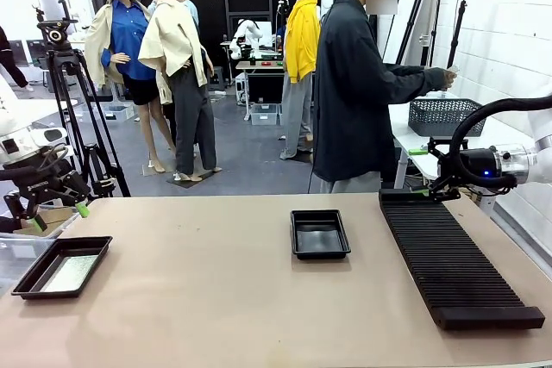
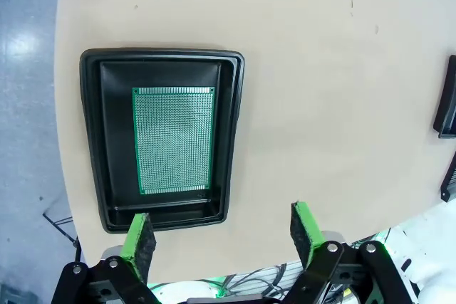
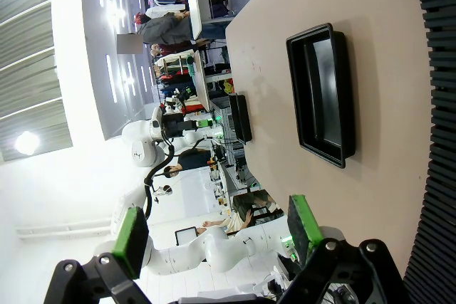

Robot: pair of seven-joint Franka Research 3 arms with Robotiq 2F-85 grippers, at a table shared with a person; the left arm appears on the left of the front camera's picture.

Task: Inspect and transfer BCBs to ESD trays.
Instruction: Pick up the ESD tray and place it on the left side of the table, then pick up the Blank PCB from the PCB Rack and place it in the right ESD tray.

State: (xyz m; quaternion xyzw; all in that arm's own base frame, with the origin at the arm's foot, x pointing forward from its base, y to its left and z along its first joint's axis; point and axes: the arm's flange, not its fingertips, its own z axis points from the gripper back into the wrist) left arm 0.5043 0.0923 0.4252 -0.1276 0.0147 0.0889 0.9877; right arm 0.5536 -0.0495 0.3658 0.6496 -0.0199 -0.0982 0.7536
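One green BCB (image 2: 174,140) lies flat in the black ESD tray (image 2: 92,140) at the table's left end, where it shows as a greyish sheet (image 1: 71,271) in that tray (image 1: 47,294). My left gripper (image 2: 222,236) hangs by the tray's far rim, open and empty, off the table's left edge (image 1: 59,215). A second ESD tray (image 1: 320,255) sits at mid-table with nothing in it (image 3: 342,97). My right gripper (image 3: 214,229) is open and empty, at the far end of the rack (image 1: 438,187).
A long ribbed black rack (image 1: 453,256) runs along the table's right side (image 3: 434,105). A person stands at the far edge, turned right, one hand reaching towards a dark mesh basket (image 1: 444,115) on a side table. A tripod (image 1: 73,101) stands at the back left.
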